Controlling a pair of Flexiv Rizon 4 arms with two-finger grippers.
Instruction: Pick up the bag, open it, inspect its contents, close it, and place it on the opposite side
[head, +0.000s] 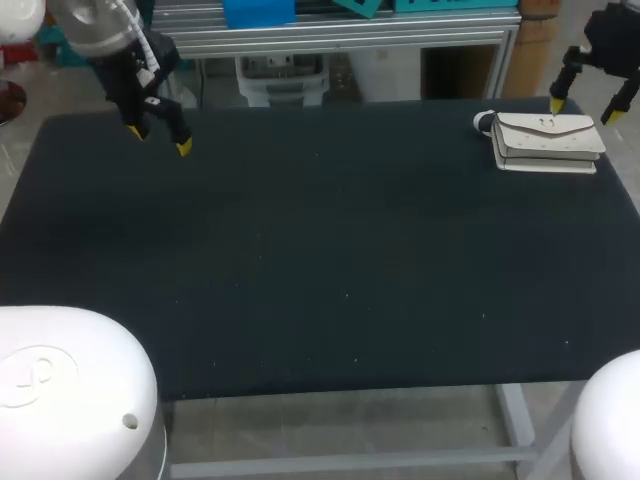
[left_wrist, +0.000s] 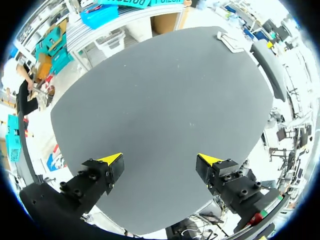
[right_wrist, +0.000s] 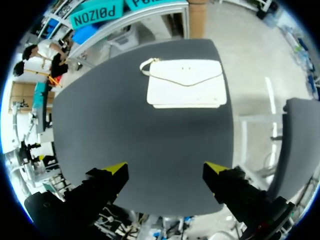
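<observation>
A small white bag (head: 547, 141) with a closed envelope flap lies flat at the table's far right corner. It shows ahead of the fingers in the right wrist view as the bag (right_wrist: 186, 83), and as a small shape far off, the bag (left_wrist: 229, 41), in the left wrist view. My right gripper (head: 587, 108) hangs open high over the table, on the near side of the bag, empty. My left gripper (head: 158, 139) hovers open over the far left corner, well away from the bag, with nothing between its fingers. Each wrist view shows its own gripper open: left gripper (left_wrist: 160, 161), right gripper (right_wrist: 166, 169).
The black table (head: 320, 260) is bare apart from the bag. Its right edge runs close beside the bag. A grey metal frame (head: 340, 40) stands just behind the far edge.
</observation>
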